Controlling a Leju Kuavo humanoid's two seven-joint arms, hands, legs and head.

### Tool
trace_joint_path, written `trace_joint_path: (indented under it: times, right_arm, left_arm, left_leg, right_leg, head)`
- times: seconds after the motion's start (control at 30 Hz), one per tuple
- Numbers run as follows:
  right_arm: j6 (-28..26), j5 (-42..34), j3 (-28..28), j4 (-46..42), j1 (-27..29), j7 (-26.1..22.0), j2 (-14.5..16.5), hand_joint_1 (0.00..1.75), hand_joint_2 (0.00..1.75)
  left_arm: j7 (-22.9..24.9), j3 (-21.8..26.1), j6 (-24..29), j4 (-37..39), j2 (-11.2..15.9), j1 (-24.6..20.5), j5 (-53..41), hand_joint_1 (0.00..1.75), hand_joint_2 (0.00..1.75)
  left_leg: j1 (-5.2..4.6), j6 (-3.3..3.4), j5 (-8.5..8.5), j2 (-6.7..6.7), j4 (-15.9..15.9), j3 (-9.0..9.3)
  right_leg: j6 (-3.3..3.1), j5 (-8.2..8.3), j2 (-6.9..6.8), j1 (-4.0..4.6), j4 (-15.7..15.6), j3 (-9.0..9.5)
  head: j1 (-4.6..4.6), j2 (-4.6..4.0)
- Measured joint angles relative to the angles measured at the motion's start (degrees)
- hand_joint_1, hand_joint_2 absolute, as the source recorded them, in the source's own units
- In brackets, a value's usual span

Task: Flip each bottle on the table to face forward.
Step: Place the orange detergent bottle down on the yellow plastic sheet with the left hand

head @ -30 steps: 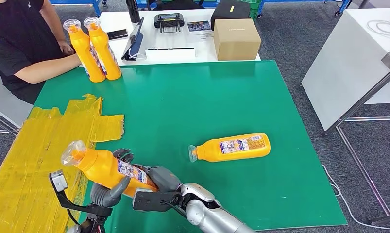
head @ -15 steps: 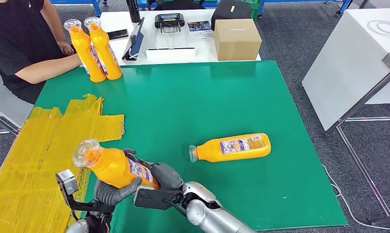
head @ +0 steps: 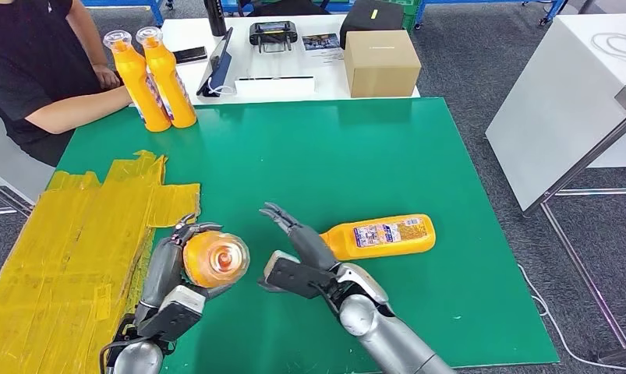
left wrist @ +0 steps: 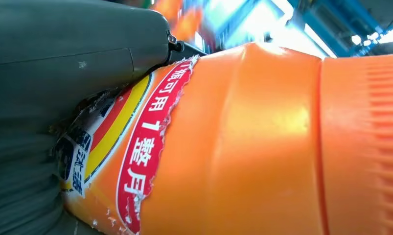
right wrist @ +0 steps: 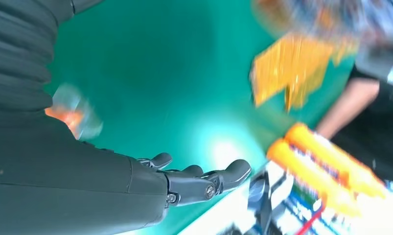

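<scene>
Left hand holds one orange bottle cap-up; a second bottle lies on the green surface.

Head view: the left hand (head: 171, 269) grips the held bottle (head: 214, 259), its cap toward the camera; the right hand (head: 298, 248) is spread, holding nothing, just in front of the lying bottle (head: 380, 236) and hiding its cap end; two upright bottles (head: 152, 79) stand at the far corner beside a person's arm (head: 72, 109); yellow tape (head: 68, 249) covers the surface's (head: 333, 156) left side; a cardboard box (head: 380, 62) sits beyond. Left wrist view: the held bottle's label (left wrist: 130, 147) lies against the hand. Right wrist view: fingers (right wrist: 204, 181) apart over the green.
</scene>
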Motion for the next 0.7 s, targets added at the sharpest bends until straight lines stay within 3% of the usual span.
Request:
trace_joint_path:
  times: [0.33, 0.5, 0.7]
  right_arm:
    - [3.6, -1.5, -4.8, -7.9, 0.8, 0.0, -6.5, 0.0, 1.75]
    - [4.3, -1.8, -5.6, -9.4, 0.7, 0.0, -8.3, 0.0, 1.75]
    - [6.8, -2.8, -5.5, -10.4, -0.1, 0.1, -11.5, 0.0, 1.75]
  left_arm:
    - [6.9, 2.9, 16.0, 6.4, 3.5, -0.9, -26.7, 1.75, 1.75]
    - [7.6, 4.7, 17.3, 9.5, 4.9, -1.3, -28.4, 1.75, 1.75]
    - [13.8, 7.3, 18.6, 15.3, 6.7, -2.8, -38.5, 1.75, 1.75]
  left_leg:
    - [-0.02, 0.0, 0.0, -0.03, 0.0, 0.01]
    - [-0.01, 0.0, 0.0, -0.06, 0.0, -0.02]
    - [-0.02, 0.01, 0.01, -0.1, 0.0, -0.02]
  right_leg:
    - [0.0, 0.0, 0.0, 0.01, 0.0, 0.02]
    - [0.0, 0.0, -0.05, 0.01, 0.0, 0.02]
    - [0.0, 0.0, -0.07, -0.01, 0.0, 0.03]
  head:
    - [0.0, 0.0]
    - [0.0, 0.0]
    - [0.01, 0.0]
